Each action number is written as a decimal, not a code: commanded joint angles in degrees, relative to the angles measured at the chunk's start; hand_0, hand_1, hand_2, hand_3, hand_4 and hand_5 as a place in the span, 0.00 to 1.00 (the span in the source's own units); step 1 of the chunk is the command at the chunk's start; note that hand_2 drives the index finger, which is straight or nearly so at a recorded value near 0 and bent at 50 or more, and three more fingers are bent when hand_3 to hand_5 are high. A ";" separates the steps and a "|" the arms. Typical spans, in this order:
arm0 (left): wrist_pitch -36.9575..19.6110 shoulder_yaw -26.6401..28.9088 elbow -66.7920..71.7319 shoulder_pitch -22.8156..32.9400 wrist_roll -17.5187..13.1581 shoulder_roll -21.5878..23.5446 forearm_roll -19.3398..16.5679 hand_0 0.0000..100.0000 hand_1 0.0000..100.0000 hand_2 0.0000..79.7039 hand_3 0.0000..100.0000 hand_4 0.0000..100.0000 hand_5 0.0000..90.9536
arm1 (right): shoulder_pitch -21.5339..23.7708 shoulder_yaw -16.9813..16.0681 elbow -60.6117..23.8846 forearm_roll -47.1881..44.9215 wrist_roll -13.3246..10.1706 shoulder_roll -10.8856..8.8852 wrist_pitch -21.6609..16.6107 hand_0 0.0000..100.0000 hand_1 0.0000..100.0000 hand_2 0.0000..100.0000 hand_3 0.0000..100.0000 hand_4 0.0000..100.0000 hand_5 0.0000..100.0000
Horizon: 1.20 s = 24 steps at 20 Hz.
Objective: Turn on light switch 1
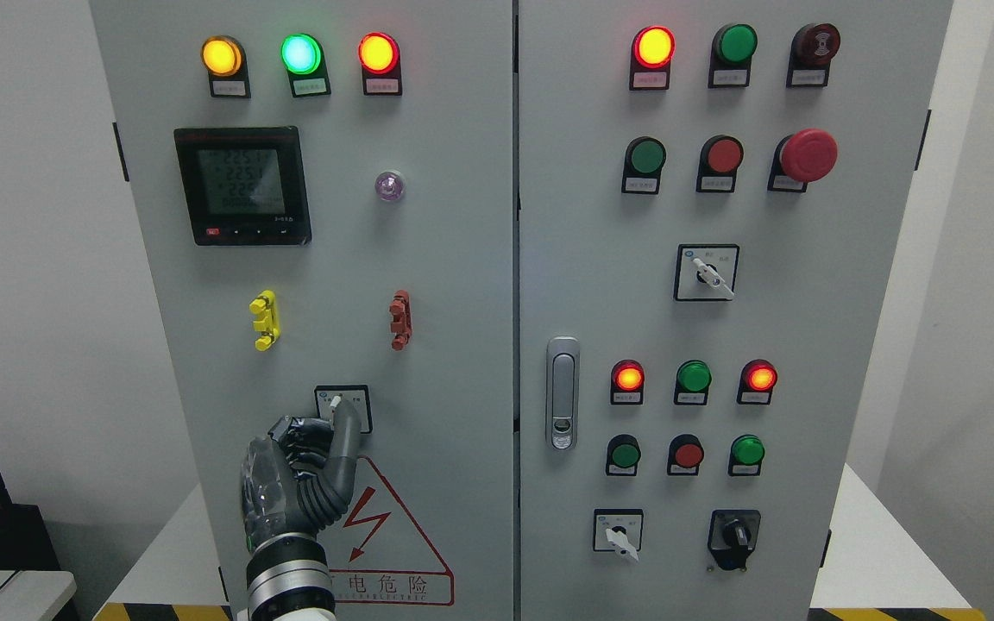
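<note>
Across the whole view stands a grey electrical cabinet (pixel 462 259) with two doors, and everything else sits on its face. On the left door, well above the warning triangle (pixel 385 539), a black digital meter (pixel 242 185) shows lit digits, and above the meter run three glowing lamps: yellow (pixel 222 55), green (pixel 301 53) and red (pixel 378 53). The warning triangle itself, red-edged with a lightning bolt, lies at the bottom of that door. Just left of the triangle the left hand (pixel 303 479) rises from the bottom edge, most fingers curled in, one finger (pixel 344 431) stretched upward. Directly above the triangle's peak sits the rotary switch (pixel 342 407) in its small square plate; the raised fingertip touches the white knob, pressing against it rather than gripping it. Above the switch, between it and the meter, are a yellow clip (pixel 264 320) and a red clip (pixel 399 320). The right door carries more lamps, buttons and selector knobs.
</note>
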 commanded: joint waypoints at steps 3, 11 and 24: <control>-0.07 -0.01 -0.01 -0.09 -0.01 0.00 0.03 0.43 0.37 0.74 0.73 0.75 0.75 | 0.00 0.97 0.00 -1.40 -0.04 -0.05 0.00 0.12 0.39 0.00 0.00 0.00 0.00; 0.01 -0.10 0.08 -0.26 -0.10 0.00 0.03 0.51 0.35 0.75 0.73 0.75 0.75 | 0.00 0.97 0.00 -1.40 -0.04 0.03 0.00 0.12 0.39 0.00 0.00 0.00 0.00; 0.01 -0.10 0.08 -0.26 -0.10 0.00 0.29 0.55 0.29 0.76 0.73 0.76 0.75 | 0.00 0.97 0.00 -1.40 -0.04 -0.05 0.00 0.12 0.39 0.00 0.00 0.00 0.00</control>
